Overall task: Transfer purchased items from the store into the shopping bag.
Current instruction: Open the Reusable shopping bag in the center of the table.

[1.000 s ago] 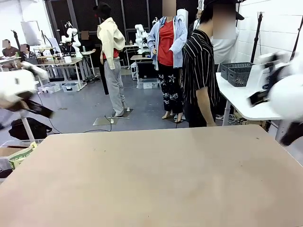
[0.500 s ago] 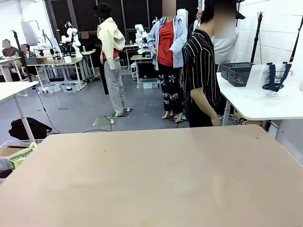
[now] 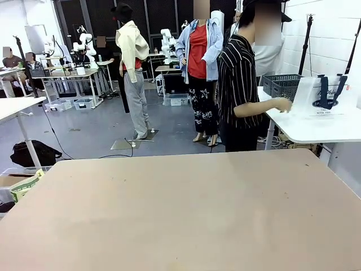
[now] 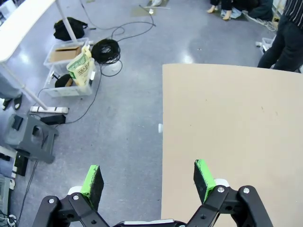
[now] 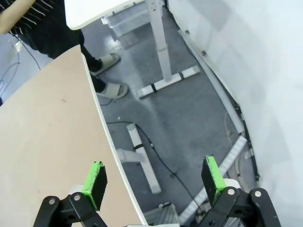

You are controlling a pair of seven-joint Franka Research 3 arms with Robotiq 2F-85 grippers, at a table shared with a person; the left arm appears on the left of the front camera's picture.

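- Stretching out beyond the beige table (image 3: 180, 209), a grey workshop floor (image 3: 101, 132) is seen, and a white wall (image 3: 324, 34) is seen past the table's far right corner.
- The beige table's top is seen as a smooth matt surface, marked by a few small dark specks.
- A white side table (image 3: 307, 129) is set just past the beige table's far right corner.
- A person (image 3: 237, 84) in a black-and-white striped shirt is placed at the beige table's far edge, turned toward the side table. One hand (image 3: 282, 105) is held out over that side table.
- The shopping bag (image 3: 326, 95) is stood upright on the side table, beyond the beige table's far right corner. Navy straps and a navy oval logo are shown on its translucent side, but the lettering is too small to be read.
- The dark grey basket (image 3: 282, 87) is set on the same side table, just beside the bag and just behind the outstretched hand. What it holds cannot be told.
- Clear plastic bins (image 4: 57, 90) are placed on the floor off the beige table's left edge. Cardboard (image 4: 64, 53) is held in one, and a cream-and-green printed sack (image 4: 80, 70) is propped between them; its print cannot be read.
- The left gripper (image 4: 147, 180) is held above the beige table's left edge, its fingers spread wide with nothing between them.
- The right gripper (image 5: 152, 179) is held above the beige table's right edge, likewise spread wide and gripping nothing.
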